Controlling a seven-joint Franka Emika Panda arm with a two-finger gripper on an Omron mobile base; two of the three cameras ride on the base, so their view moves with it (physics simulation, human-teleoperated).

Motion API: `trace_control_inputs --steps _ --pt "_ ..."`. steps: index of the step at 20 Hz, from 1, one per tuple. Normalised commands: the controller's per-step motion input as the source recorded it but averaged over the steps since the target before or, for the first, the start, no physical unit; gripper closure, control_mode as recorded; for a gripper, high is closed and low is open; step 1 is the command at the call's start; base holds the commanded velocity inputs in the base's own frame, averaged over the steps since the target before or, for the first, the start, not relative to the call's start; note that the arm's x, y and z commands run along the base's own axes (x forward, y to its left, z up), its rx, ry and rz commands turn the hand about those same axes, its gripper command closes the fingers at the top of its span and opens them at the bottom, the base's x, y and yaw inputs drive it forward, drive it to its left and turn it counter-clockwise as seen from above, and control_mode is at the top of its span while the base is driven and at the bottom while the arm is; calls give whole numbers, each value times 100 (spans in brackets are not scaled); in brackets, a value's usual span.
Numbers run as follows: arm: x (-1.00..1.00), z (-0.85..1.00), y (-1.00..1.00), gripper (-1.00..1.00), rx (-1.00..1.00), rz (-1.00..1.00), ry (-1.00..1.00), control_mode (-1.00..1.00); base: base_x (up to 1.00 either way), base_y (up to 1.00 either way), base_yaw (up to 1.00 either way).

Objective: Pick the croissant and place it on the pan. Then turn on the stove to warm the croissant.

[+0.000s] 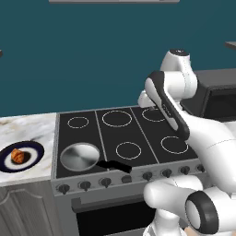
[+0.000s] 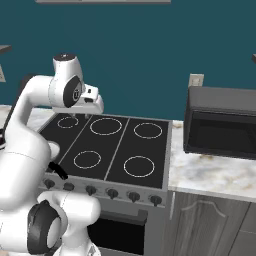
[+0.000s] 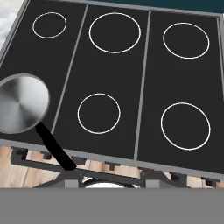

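Silver pan (image 1: 79,156) on stove (image 1: 138,133), croissant (image 1: 17,156) on plate (image 1: 34,154).

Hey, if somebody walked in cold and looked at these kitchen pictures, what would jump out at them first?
Probably the wide black stove with its six white burner rings, spread across the middle. Next, the shiny pan on the front left burner, bare inside, black handle pointing toward the knobs. Then the orange-brown croissant on a dark blue plate on the marble counter left of the stove, and the dark microwave to the right.
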Motion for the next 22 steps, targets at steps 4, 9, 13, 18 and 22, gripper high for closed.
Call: trace_control_inputs --steps 4,9,13,18,22 --pt "-6 0 0 -100 0 0 0 -100 0 0 0" --pt "-22 -8 10 -100 0 0 0 -100 0 0 0" --pt "-15 -10 27 -100 0 0 0 -100 0 0 0" --pt "-5 -4 31 -100 0 0 0 -100 0 0 0" --pt "0 0 28 -100 1 0 0 -100 0 0 0"
